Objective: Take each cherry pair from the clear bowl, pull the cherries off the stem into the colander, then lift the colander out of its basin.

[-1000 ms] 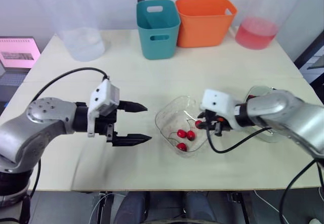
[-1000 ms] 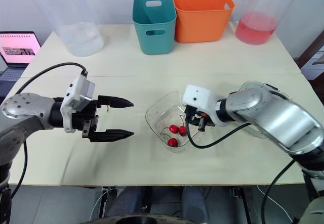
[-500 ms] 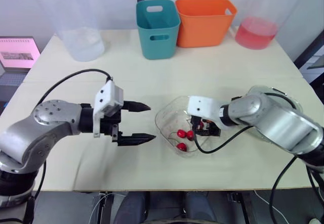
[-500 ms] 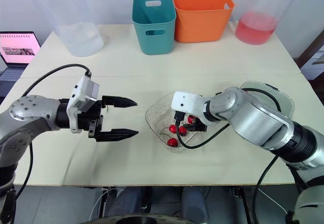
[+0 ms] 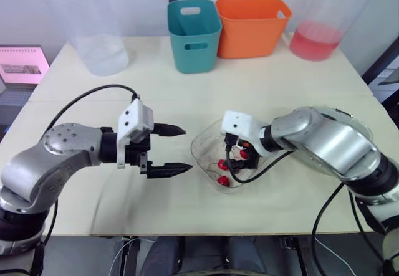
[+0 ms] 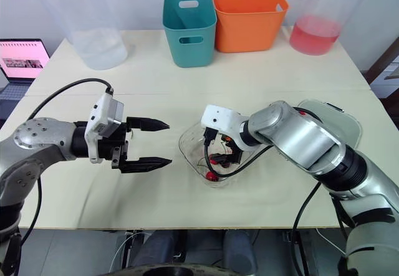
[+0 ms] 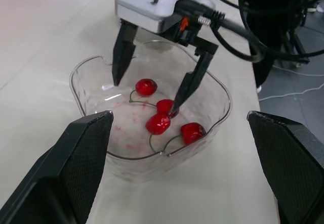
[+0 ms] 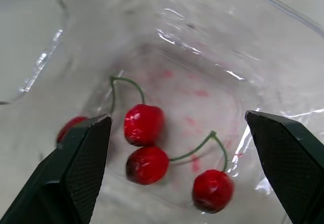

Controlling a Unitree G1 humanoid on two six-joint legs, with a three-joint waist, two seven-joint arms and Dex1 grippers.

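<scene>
Head view: clear bowl (image 5: 201,140) sits midway along the table (image 5: 280,86) front edge. Left gripper (image 5: 186,147) is spread beside it, likely staged for the stem pull.
Left wrist: right gripper (image 7: 145,98) is spread and dipped inside the bowl over the cherries (image 7: 158,123).
Right wrist: nothing pinched yet.

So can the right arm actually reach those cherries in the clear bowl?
Probably yes. Its fingers are open and down inside the clear bowl, tips right beside the cherries; the bowl is uncovered and nothing stands between.
</scene>
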